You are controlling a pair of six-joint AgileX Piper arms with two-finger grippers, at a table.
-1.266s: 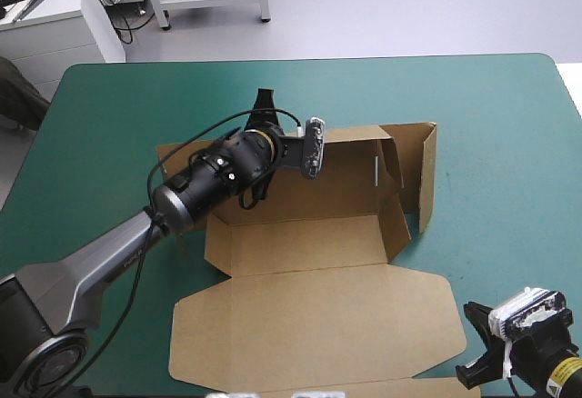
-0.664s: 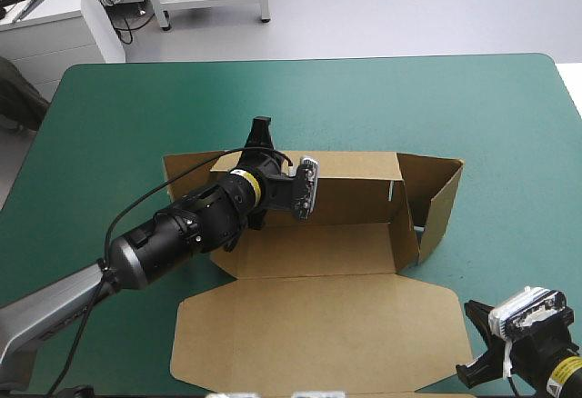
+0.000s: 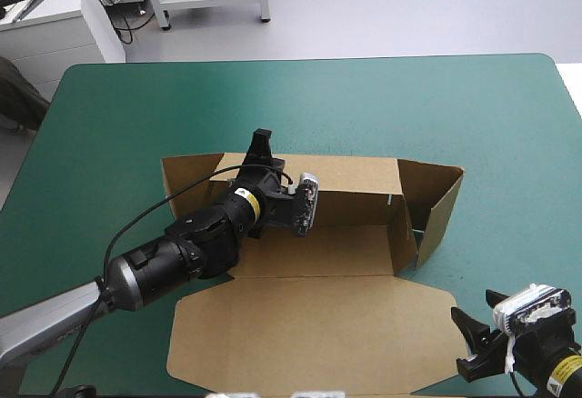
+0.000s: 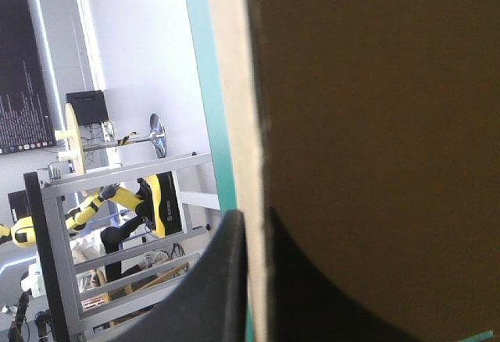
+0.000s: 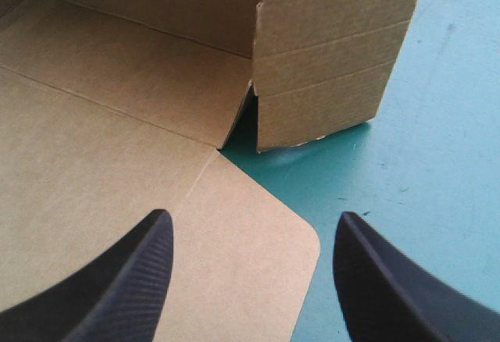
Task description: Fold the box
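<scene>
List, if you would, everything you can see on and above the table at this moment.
box: one, brown, mid-table; far and right walls raised, lid flat toward the near edge
table: one, teal-green cover, under the box
left gripper: one, black fingers, shut on the box's far wall
right gripper: one, black fingers, open, by the lid's near right corner

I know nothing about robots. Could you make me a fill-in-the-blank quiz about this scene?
The left pincer is shut on the brown cardboard box's wall toward the table's ____ edge. The right pincer stands ____, holding nothing. The box's lid lies ____ on the teal-green table cover.
Missing words: far; open; flat.
</scene>
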